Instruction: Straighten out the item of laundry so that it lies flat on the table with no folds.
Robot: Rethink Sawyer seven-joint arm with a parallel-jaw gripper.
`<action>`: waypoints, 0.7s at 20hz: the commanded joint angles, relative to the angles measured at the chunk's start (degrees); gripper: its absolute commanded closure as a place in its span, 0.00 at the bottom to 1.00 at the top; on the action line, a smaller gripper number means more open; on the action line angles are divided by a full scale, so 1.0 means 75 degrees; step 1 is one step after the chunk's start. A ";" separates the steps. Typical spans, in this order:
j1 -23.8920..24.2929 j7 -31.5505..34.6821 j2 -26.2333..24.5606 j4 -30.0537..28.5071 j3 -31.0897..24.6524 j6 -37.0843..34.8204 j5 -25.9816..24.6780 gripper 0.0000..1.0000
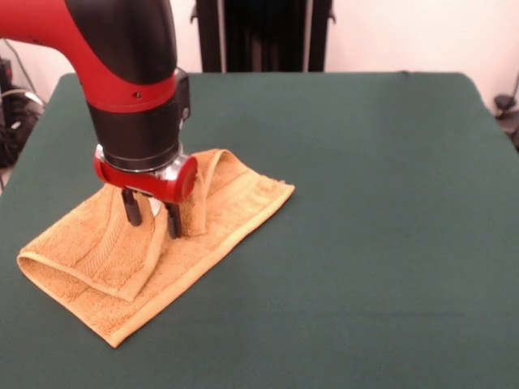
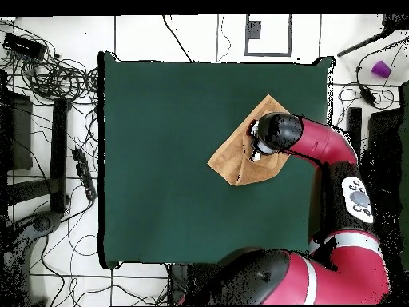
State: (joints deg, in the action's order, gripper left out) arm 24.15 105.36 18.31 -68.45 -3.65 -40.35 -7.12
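Note:
The orange-yellow towel [image 1: 105, 259] lies rumpled on the left part of the dark green table [image 1: 365, 203], with one side folded over itself and a raised fold beside my gripper. My gripper [image 1: 152, 217] points straight down onto the towel's middle. Its two black fingers [image 1: 173, 220] stand apart, tips touching the cloth, with a strip of towel between them. In the overhead view the towel [image 2: 236, 156] lies at the right side of the table [image 2: 176, 160], and the arm's end [image 2: 272, 134] covers part of it and hides the fingers.
The robot's black pedestal [image 1: 263, 36] stands behind the table's far edge. Cables [image 2: 48, 80] and stands lie on the floor left of the table in the overhead view. A small purple object [image 2: 381, 69] sits on the floor at the upper right.

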 commanded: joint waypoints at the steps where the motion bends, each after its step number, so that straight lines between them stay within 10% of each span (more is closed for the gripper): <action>1: -0.0299 0.0080 -0.0714 -0.0497 -0.1084 -0.0318 0.0245 0.00; 14: -0.0268 0.0204 -0.0735 -0.0507 -0.1120 -0.0418 0.0372 0.00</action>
State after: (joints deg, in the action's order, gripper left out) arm 24.07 105.36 16.01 -68.42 -4.95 -40.33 -6.45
